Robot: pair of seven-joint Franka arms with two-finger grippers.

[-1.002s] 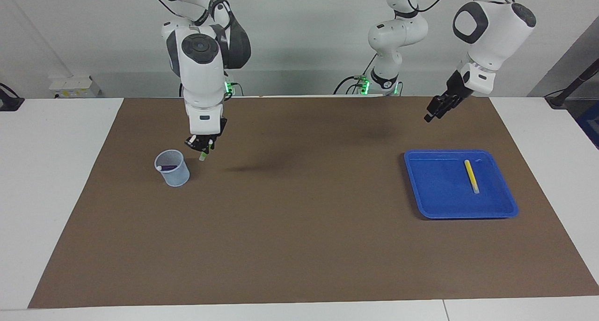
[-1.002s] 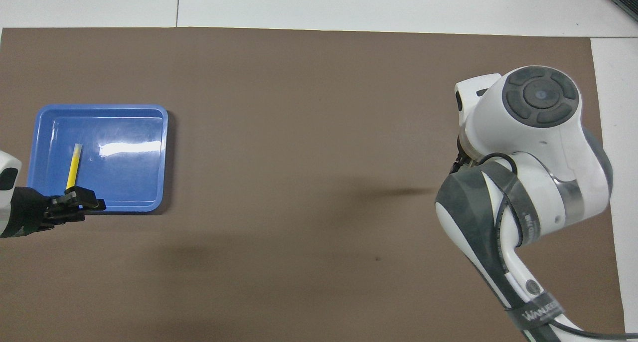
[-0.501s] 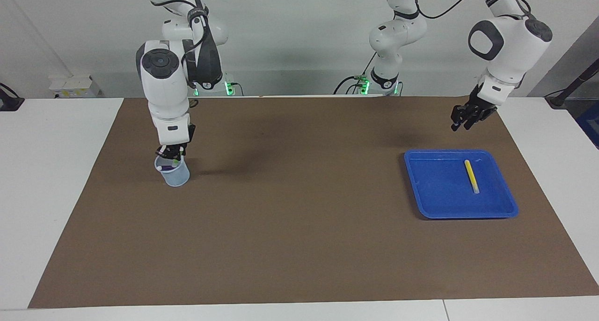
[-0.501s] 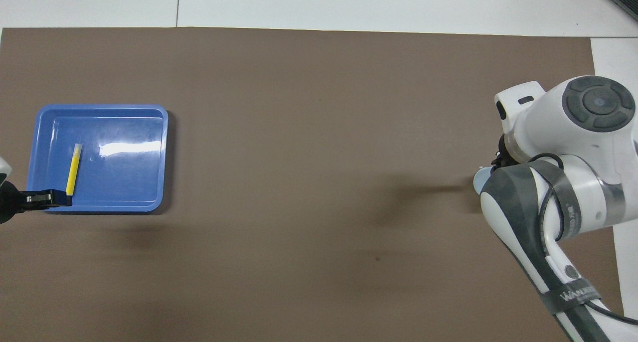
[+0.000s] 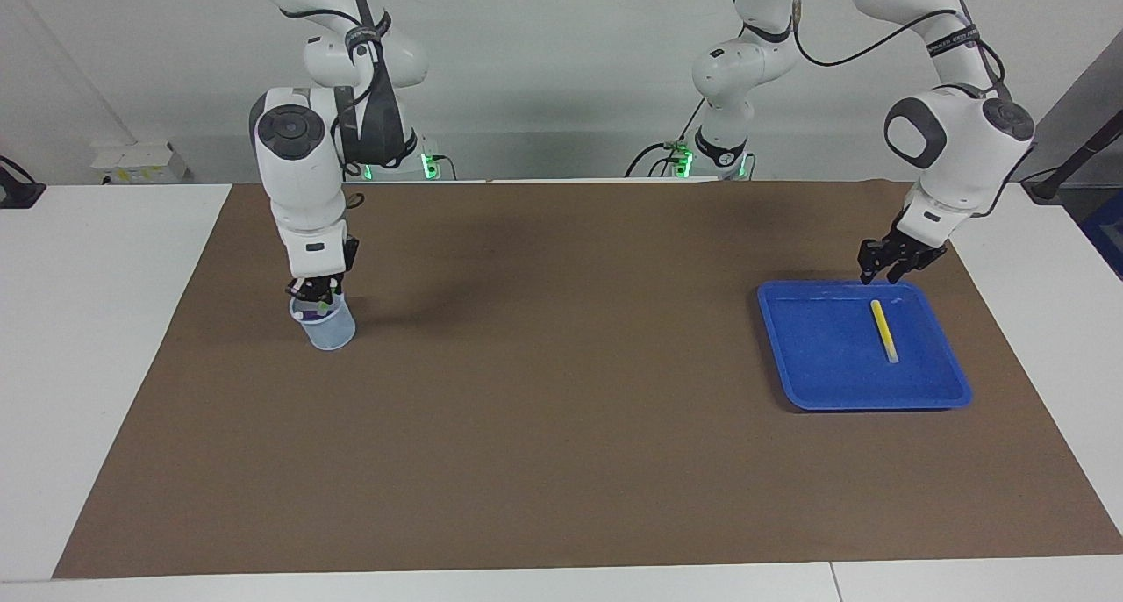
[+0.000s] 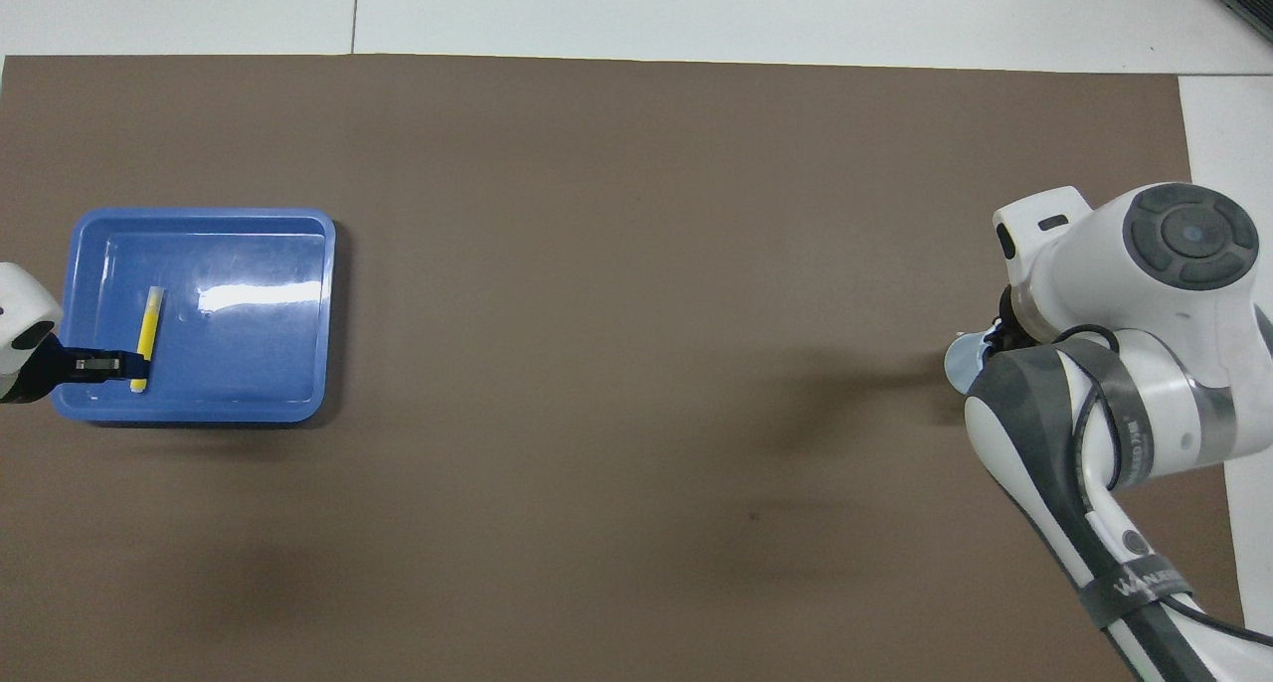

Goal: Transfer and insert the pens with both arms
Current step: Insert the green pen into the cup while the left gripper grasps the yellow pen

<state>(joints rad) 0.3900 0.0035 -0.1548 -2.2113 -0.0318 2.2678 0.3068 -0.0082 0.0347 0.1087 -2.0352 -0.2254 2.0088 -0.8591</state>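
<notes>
Yellow pen (image 5: 883,330) under left claw (image 5: 883,274) (in tray (image 5: 807,383)).

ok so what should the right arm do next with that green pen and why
Probably open the right gripper and let the green pen drop. The gripper sits right at the mouth of the pale cup with the pen's tip already inside the rim, and the fingers are shut on it. The left gripper is over the blue tray's edge, by the yellow pen.

Brown mat (image 5: 561,426) bare across the middle of the surface, open passage between cup (image 5: 326,326) and blue tray (image 5: 794,356), right claw (image 5: 314,297) filling the cup's mouth, left claw (image 5: 886,267) over the tray's rim near the yellow pen (image 5: 883,330)
</notes>
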